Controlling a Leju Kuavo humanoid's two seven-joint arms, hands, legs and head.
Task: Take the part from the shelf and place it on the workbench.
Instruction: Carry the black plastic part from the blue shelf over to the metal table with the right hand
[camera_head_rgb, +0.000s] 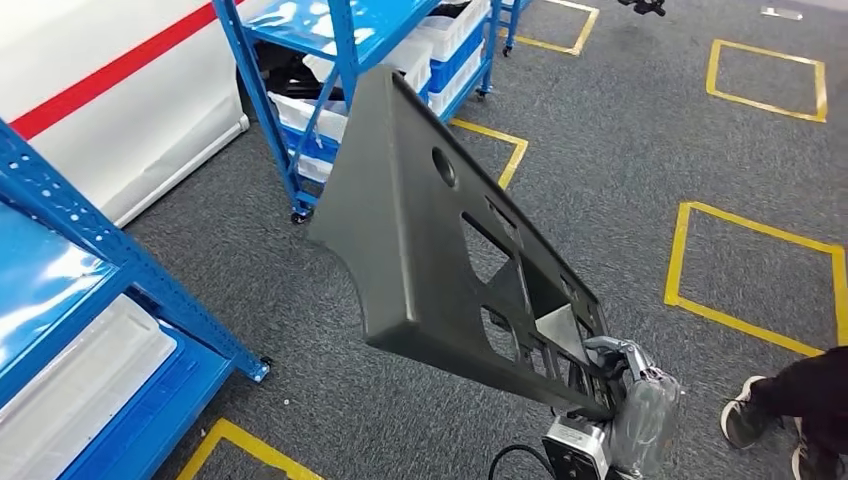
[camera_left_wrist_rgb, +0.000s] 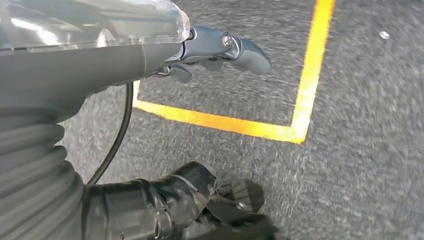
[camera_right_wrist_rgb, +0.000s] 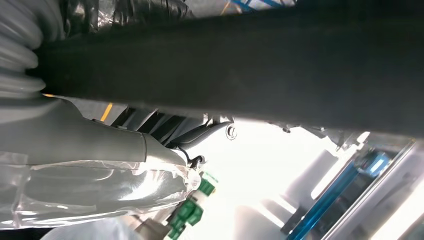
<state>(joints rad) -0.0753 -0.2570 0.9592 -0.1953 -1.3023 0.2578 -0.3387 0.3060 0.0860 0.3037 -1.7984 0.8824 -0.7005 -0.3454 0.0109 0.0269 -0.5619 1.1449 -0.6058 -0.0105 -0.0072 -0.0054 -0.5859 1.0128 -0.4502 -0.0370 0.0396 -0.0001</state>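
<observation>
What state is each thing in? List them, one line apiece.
part: off the shelf, held up over the floor, tilted.
right hand: grips the part's near end.
left hand: holds nothing, over the carpet.
shelf: stands on the floor, white bins on it.
person's shoe: planted on the carpet.

Setting is looking like a factory or warehouse floor: blue steel shelving (camera_head_rgb: 330, 60) holding white bins (camera_head_rgb: 455, 35), yellow tape squares (camera_head_rgb: 765, 75) marking grey carpet (camera_head_rgb: 620, 160).
</observation>
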